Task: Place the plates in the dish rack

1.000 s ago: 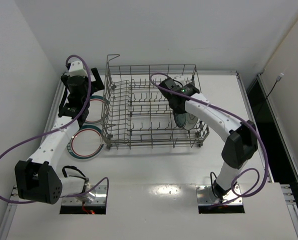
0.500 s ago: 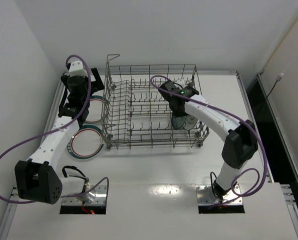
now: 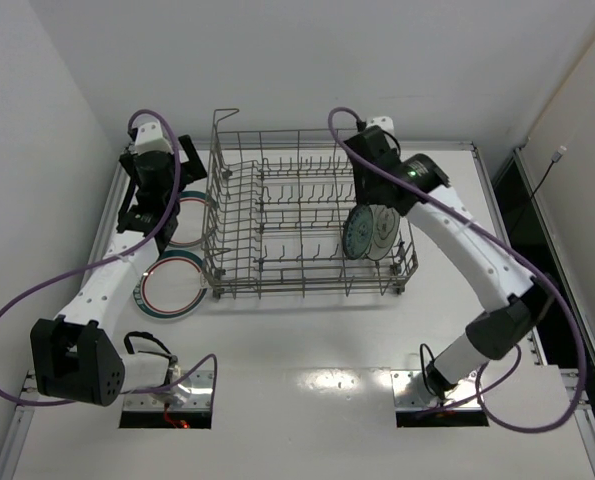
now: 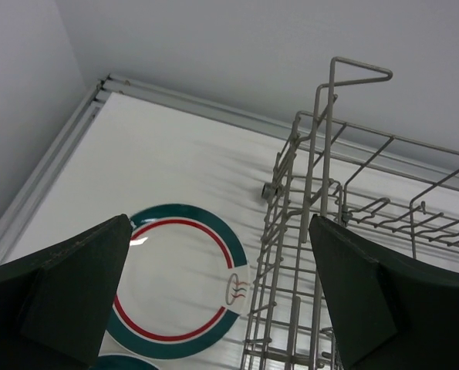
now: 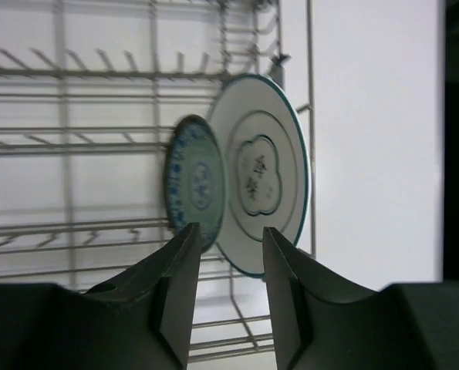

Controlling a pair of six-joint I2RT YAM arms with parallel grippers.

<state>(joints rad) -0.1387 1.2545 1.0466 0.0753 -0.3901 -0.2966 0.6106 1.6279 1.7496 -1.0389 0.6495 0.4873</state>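
At right end of dish rack (image 3: pixel 302 290), tines (image 5: pixel 106 60) prop teal plate (image 3: pixel 358 235) and white plate (image 3: pixel 385 236) upright, right claw (image 5: pixel 231 231) narrowly parted and empty, left claw (image 4: pixel 220 223) wide over ringed plate (image 4: pixel 179 281).

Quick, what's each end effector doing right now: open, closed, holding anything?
Left end effector: wide open, holding nothing.
Right end effector: partly open, nothing between its fingers.
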